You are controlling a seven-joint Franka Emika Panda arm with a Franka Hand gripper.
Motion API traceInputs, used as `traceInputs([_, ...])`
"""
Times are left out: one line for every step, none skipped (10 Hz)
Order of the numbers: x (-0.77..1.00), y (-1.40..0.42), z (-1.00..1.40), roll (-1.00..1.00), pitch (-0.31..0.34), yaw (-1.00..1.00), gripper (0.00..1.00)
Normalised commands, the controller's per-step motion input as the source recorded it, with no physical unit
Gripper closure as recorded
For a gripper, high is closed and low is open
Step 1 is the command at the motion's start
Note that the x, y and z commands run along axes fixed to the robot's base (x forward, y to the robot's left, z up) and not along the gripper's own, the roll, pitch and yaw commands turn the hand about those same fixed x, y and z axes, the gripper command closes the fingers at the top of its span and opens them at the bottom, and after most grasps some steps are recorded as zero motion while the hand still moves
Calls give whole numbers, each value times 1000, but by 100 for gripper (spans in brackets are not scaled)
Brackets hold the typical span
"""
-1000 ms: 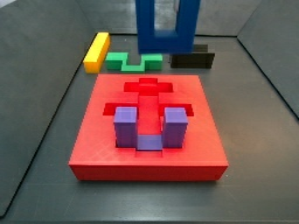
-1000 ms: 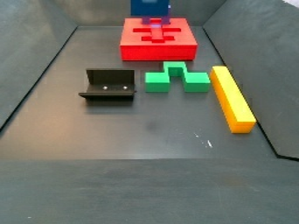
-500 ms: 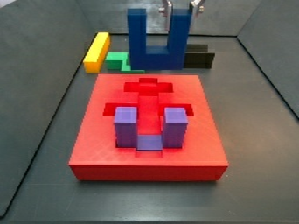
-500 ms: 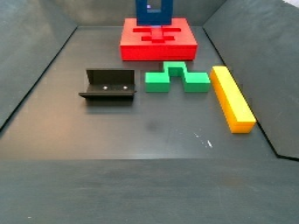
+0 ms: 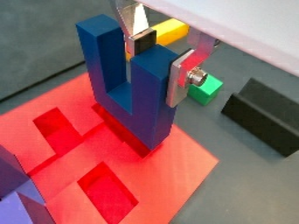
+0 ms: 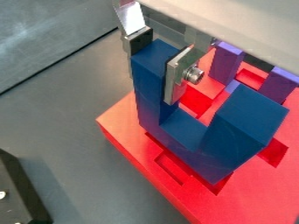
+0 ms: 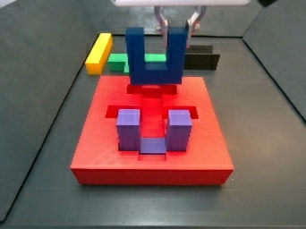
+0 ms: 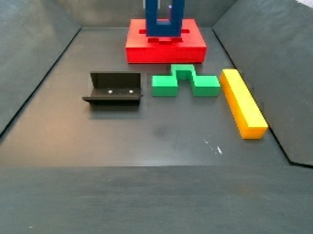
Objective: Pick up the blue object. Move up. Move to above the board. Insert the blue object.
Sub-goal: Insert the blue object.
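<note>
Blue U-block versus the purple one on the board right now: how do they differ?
The blue object is taller and clamped on one prong by the gripper; the purple block is shorter and free. Blue hangs just above the board's far recess, purple already seated at the near one. Both are U-shaped, prongs up.

Layout: the U-shaped block [image 7: 157, 61] hung prongs-up just above the board [image 7: 152, 161], held by the gripper [image 7: 177, 20] from above. A second U-shaped block [image 7: 153, 131] sat in the board's near recess. Behind the board lay the bar [image 7: 98, 51], notched block [image 8: 185, 81] and fixture [image 8: 113, 90].
</note>
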Motion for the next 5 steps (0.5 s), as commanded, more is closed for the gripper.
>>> traceInputs([0, 0, -257, -74, -110, 0, 100])
traceInputs([-17, -6, -243, -29, -79, 0, 100])
traceInputs([-71, 0, -240, 0, -36, -3, 100])
traceInputs([-86, -14, -240, 0, -21, -14, 100])
traceInputs([-97, -40, -249, 0, -7, -20, 100])
